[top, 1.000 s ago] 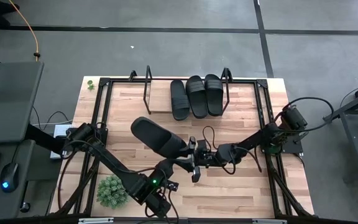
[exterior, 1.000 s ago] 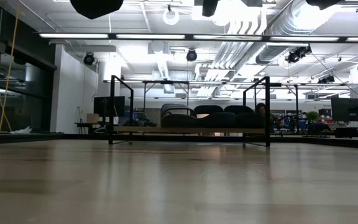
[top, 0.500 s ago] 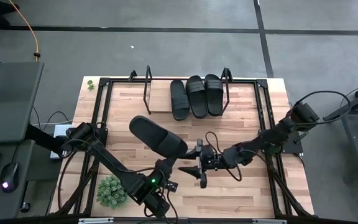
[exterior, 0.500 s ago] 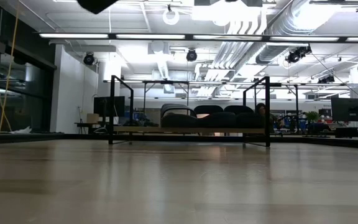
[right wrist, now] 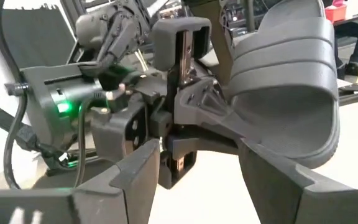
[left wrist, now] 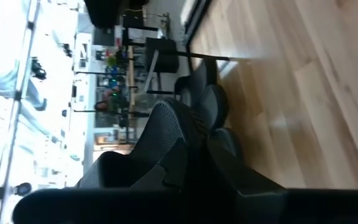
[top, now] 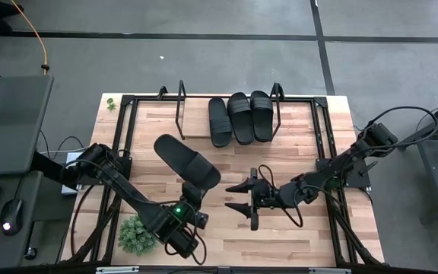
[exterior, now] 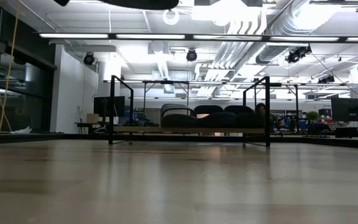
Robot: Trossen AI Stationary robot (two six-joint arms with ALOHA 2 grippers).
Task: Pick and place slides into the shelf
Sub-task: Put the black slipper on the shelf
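From above, the left gripper sits near the middle of the table, clamped on the toe end of a black slide that it holds up off the wood, its far end pointing toward the back left corner. Just beside it, the right gripper hangs with its fingers spread wide and nothing between them. Three more slides lie side by side on the shelf at the back edge, toward its right end.

At table height, the shelf stands far off, the three slides on its board.

Past the left wrist, the held slide fills the foreground.

Past the right wrist, spread fingers frame the held slide and the left gripper.
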